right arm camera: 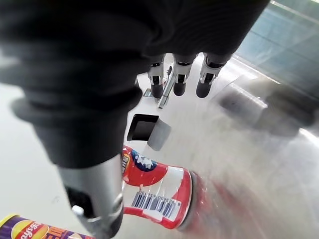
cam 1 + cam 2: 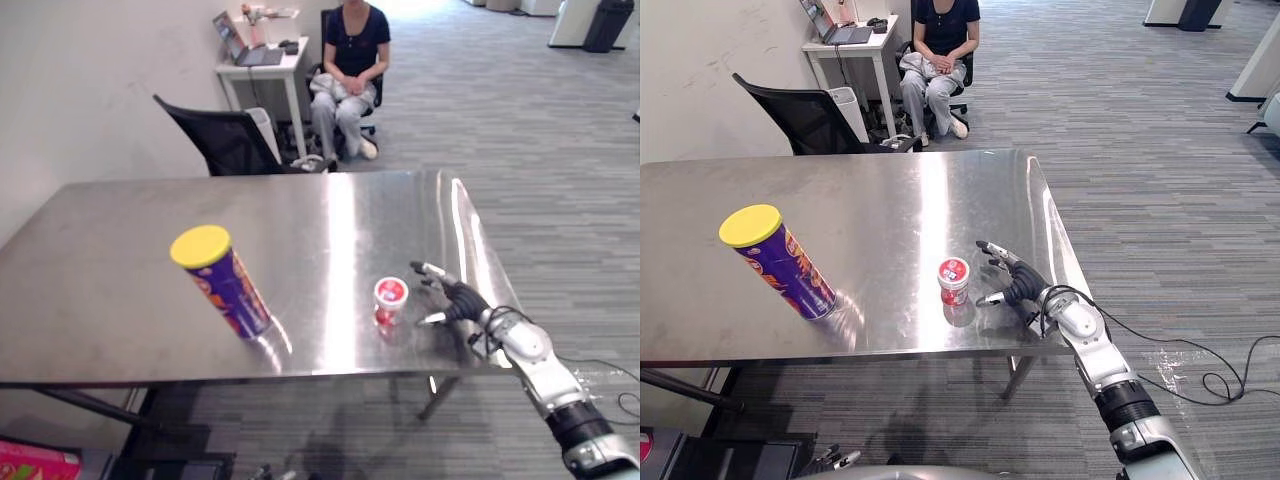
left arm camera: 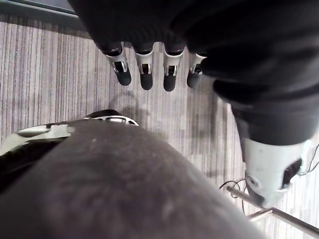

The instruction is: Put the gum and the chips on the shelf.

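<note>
In the left eye view, the gum (image 2: 390, 298) is standing upright near the right front corner of the steel table (image 2: 120, 300). The right hand (image 2: 452, 298) is hovering just to its right, apart from it, with fingers spread wide and holding nothing. The chips (image 2: 225, 285) are standing on end with the yellow lid up, well to the left of the gum and far from that hand. A person (image 2: 345, 70) is sitting beyond the table, past a black chair (image 2: 225, 140).

The right eye view is showing the same layout. The thumb and fingers are opening toward the gum, whose long axis is running vertically. A sideways reach to the left would probably bring the tub between them.

In the left wrist view, the left hand (image 3: 169, 74) is hanging over the grey floor (image 3: 50, 74). Its fingers are hanging relaxed and it is carrying nothing.

In the right wrist view, the straight fingers are reaching out over the steel while the gum is sitting close beside the thumb, not yet gripped. The chips are peeking in at the far corner.

Judging from this, the right hand is the nearer one for the gum, and the chips are lying closer to the left arm's side.
</note>
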